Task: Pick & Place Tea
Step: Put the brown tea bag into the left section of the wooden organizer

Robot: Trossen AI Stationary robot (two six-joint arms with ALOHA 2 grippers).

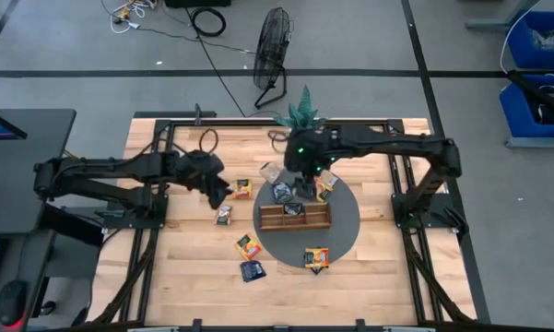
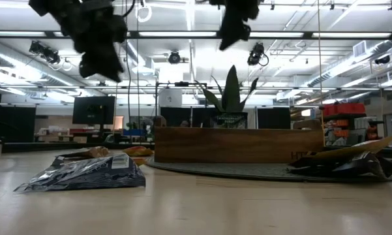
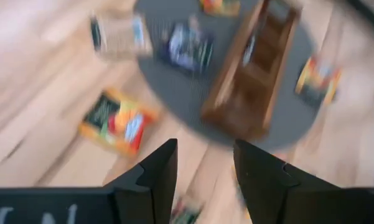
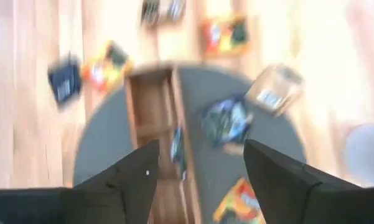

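Observation:
The brown wooden tray [image 1: 295,218] stands on a round grey mat [image 1: 341,231]. One tea sachet [image 4: 177,146] lies in a tray compartment. Other sachets lie flat around it: orange ones [image 1: 242,189] [image 1: 249,246] [image 1: 315,259], dark blue ones [image 1: 282,192] [image 1: 253,270], and pale ones [image 1: 271,171] [image 1: 224,215]. My right gripper [image 4: 202,174] hangs open high above the tray's far side, with nothing between its fingers. My left gripper [image 3: 205,180] is open and empty too, raised over the wood left of the mat and slanting down toward the tray.
A potted plant [image 1: 300,112] stands at the table's far edge behind the tray. Black frame rails [image 1: 147,217] run along the table's left and right sides. Bare wood [image 1: 387,277] lies at the near right.

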